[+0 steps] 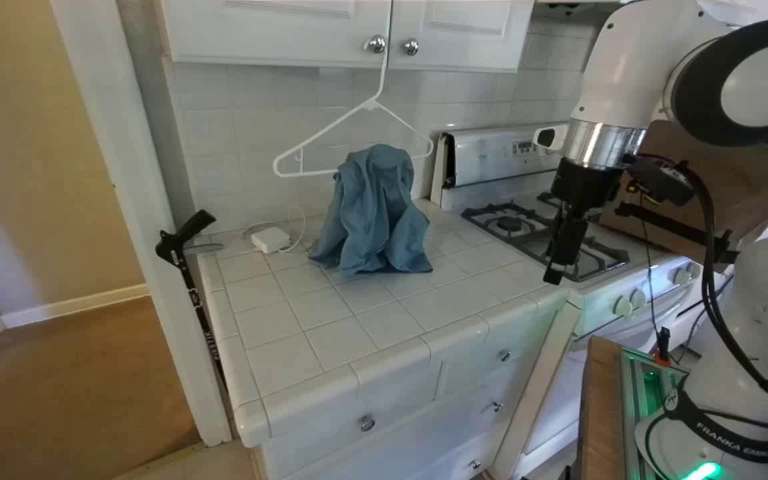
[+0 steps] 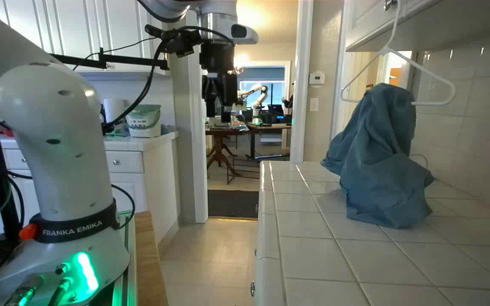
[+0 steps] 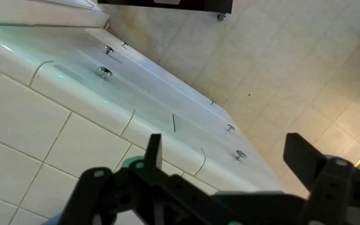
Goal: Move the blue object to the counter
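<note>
A blue cloth [image 1: 377, 213] stands as a rumpled heap on the white tiled counter [image 1: 304, 327]. It also shows in an exterior view [image 2: 381, 157], and a sliver of blue [image 3: 52, 220] shows at the bottom left of the wrist view. Its top covers part of the lower bar of a white hanger [image 1: 311, 143]; I cannot tell whether it hangs on the bar or what is under it. My gripper [image 1: 554, 267] is in the air near the counter's front edge by the stove, apart from the cloth. In the wrist view the fingers [image 3: 223, 140] are apart with nothing between them.
The hanger hangs from a cabinet knob [image 1: 375, 44]. A white adapter with cable [image 1: 271, 239] lies left of the cloth. A stove with black grates [image 1: 511, 227] is beside the counter. A black cane [image 1: 191, 280] leans at the counter's left end.
</note>
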Robot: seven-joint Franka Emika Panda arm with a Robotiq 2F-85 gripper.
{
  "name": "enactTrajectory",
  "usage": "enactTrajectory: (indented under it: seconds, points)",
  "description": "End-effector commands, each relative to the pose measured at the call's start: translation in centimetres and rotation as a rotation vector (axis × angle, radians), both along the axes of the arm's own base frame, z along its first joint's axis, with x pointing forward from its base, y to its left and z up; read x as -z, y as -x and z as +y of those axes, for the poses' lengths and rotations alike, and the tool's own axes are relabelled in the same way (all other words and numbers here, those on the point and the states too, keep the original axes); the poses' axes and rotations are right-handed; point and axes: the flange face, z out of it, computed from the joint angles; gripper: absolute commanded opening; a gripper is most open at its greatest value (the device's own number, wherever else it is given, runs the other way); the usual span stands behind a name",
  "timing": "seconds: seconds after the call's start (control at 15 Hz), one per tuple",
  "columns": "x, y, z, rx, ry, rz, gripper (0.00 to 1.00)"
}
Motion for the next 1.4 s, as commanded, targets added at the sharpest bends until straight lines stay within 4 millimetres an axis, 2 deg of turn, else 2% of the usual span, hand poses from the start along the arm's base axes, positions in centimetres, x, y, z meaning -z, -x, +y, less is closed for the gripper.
enactTrajectory:
  seconds: [0.0, 0.27, 0.47, 0.87, 0.93, 1.0, 1.07, 1.33]
  points:
    - [-0.1, 0.0, 0.0, 0.000, 0.000, 0.001, 1.00]
    - [-0.1, 0.0, 0.0, 0.000, 0.000, 0.001, 1.00]
    - [0.6, -1.9, -0.6, 0.043, 0.032, -0.054, 1.00]
    - [3.2, -7.7, -4.1, 0.143, 0.135, -0.267, 0.98]
    - [3.7, -8.8, -4.7, 0.156, 0.161, -0.306, 0.74]
    - [3.9, -9.7, -5.2, 0.164, 0.184, -0.334, 0.74]
    - [4.3, -10.5, -5.6, 0.174, 0.201, -0.362, 0.69]
    - [5.2, -13.6, -7.4, 0.201, 0.279, -0.432, 0.39]
